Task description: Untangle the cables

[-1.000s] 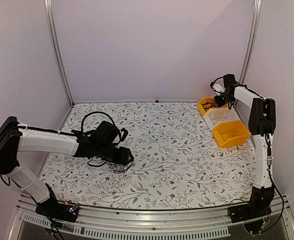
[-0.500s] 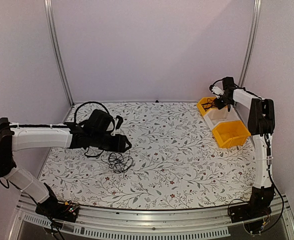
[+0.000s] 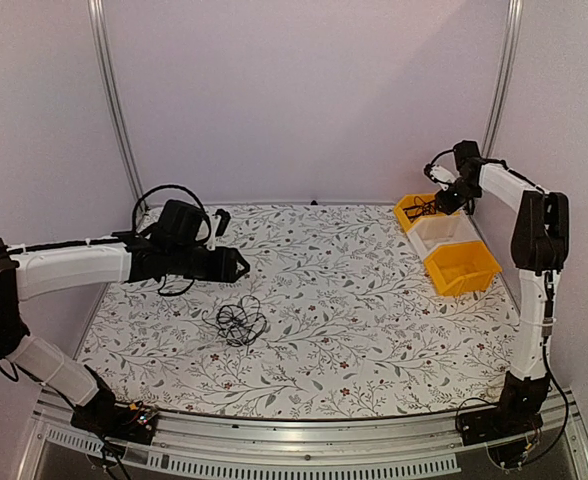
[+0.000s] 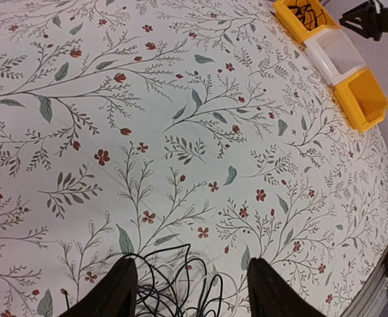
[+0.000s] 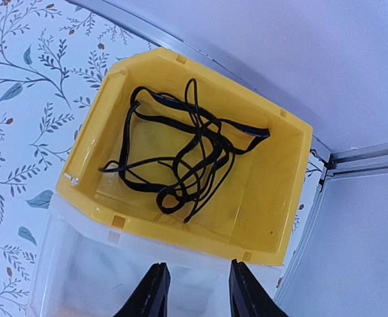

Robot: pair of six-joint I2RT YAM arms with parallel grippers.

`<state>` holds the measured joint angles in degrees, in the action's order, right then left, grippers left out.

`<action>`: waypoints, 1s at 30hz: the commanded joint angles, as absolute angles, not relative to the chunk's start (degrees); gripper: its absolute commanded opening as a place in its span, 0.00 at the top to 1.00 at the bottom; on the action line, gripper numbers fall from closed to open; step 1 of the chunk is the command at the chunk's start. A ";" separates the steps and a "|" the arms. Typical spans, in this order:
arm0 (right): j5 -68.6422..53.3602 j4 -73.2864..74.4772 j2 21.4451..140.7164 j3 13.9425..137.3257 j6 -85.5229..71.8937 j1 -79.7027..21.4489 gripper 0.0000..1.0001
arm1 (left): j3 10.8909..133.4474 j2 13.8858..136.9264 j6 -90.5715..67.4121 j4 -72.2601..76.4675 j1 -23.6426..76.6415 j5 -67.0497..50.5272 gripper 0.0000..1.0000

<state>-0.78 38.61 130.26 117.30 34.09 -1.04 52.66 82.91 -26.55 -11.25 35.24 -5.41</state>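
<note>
A tangled bunch of thin black cables (image 3: 239,322) lies on the floral table, in front of and below my left gripper (image 3: 240,266). The left wrist view shows the bunch (image 4: 174,287) at the bottom edge between the open fingers of that gripper (image 4: 194,290), which hang above it without touching. One black cable (image 5: 184,158) lies loosely looped inside the far yellow bin (image 5: 273,198). My right gripper (image 5: 195,290) hovers over that bin's near edge, open, with nothing between its fingers. From above, it (image 3: 440,203) hangs over the bin (image 3: 406,208).
A white bin (image 3: 444,232) and a second yellow bin (image 3: 461,268) stand in a row next to the far bin at the table's right edge. The floral cloth (image 3: 354,320) covers the table. Metal frame posts stand at the back corners.
My left arm has lifted and drawn back to the left, leaving the bunch on the table. My right gripper has opened and risen slightly; the cable lies in the bin.
</note>
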 commanded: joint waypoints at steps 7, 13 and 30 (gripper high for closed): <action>-8.85 48.14 118.12 109.92 32.76 -0.44 0.57 | 53.27 83.32 -24.38 -12.60 33.50 -7.96 0.40; -26.08 42.88 106.36 97.28 33.79 -3.43 0.58 | 51.02 83.56 -28.98 -15.84 33.32 -7.00 0.42; -36.97 27.43 96.82 78.96 41.07 -36.37 0.78 | 49.02 80.60 -33.01 -26.79 33.31 -12.25 0.49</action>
<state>-35.55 32.12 95.55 79.40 36.34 -30.44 50.92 84.86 -31.03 -22.50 33.95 -10.13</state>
